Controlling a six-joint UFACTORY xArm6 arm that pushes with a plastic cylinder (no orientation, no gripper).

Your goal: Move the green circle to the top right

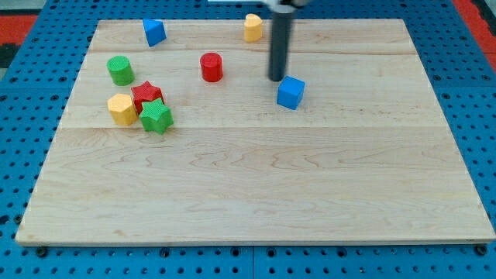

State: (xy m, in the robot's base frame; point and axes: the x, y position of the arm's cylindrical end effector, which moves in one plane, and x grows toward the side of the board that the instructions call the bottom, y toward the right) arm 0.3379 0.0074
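A pale wooden worktop [256, 194] seen from above. My tip [277, 79], the end of a dark upright rod, is a tool with no jaws and holds nothing; it is moving just beside a blue cube [291, 92], at the cube's 11 o'clock. The green circle [120, 70] sits well apart at the tip's 9 o'clock, near the worktop's left edge. Below it cluster a yellow hexagon [122, 108], red star [146, 96] and green star [156, 117]. A red cylinder [211, 67] stands between circle and tip.

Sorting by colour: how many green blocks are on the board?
2: the green circle at the view's left, and the green star below it, touching the red star. None seems hidden.
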